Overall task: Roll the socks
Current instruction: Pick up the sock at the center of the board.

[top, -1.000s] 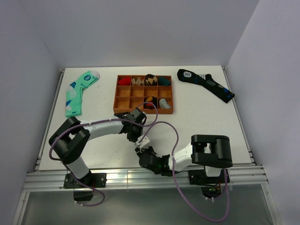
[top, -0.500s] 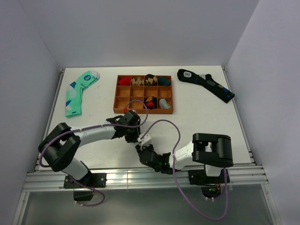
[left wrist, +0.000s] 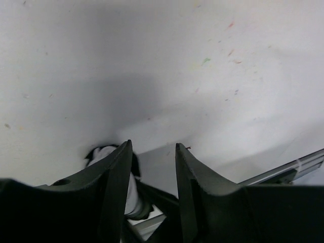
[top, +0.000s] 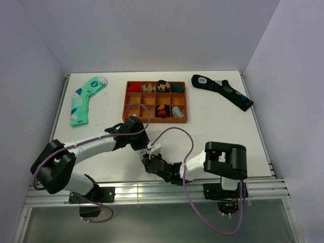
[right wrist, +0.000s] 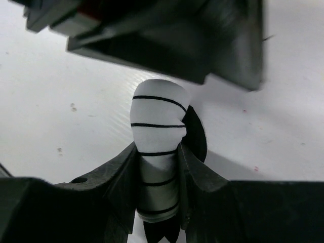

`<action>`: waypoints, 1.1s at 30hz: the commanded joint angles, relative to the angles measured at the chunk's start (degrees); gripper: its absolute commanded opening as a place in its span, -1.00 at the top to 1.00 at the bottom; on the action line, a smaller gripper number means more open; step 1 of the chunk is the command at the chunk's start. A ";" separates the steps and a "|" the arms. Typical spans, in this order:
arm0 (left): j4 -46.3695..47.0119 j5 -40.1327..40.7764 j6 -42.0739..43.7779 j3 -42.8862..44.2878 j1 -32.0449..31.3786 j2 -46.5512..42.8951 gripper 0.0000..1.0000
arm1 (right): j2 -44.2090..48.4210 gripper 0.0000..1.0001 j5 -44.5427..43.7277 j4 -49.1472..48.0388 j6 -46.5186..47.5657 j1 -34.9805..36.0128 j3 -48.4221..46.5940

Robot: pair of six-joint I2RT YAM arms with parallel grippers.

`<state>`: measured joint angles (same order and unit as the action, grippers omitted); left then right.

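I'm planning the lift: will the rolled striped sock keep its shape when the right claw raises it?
Probably soft, not stiff: the striped sock bulges beyond where the right claw pinches it. Likely light, being a small fabric bundle. It may unroll, since a black flap sticks out loose at its side.

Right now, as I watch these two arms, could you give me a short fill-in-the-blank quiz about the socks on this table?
1. The right gripper is shut on the rolled white sock, which has thin ____ stripes.
2. The left gripper is open and grips ____.
3. Seen from above, the mint green sock lies to the ____ of the orange tray.

Missing words: black; nothing; left.
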<state>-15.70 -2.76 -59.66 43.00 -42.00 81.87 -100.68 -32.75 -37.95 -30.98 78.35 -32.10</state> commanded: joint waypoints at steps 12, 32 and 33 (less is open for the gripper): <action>0.95 9.17 -1.26 2.69 3.23 -13.56 0.11 | 2.15 1.00 4.46 22.73 -5.76 -2.84 -1.64; -14.00 12.52 9.56 9.82 4.82 -29.13 0.10 | 9.19 1.00 2.70 39.97 0.74 -19.80 -25.90; -14.35 12.43 9.73 9.64 4.82 -29.39 0.10 | 9.10 1.00 2.35 40.67 1.62 -20.42 -28.17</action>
<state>-28.77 9.34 -52.21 52.21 -37.47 54.22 -93.84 -27.92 -0.54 -32.23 60.25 -54.81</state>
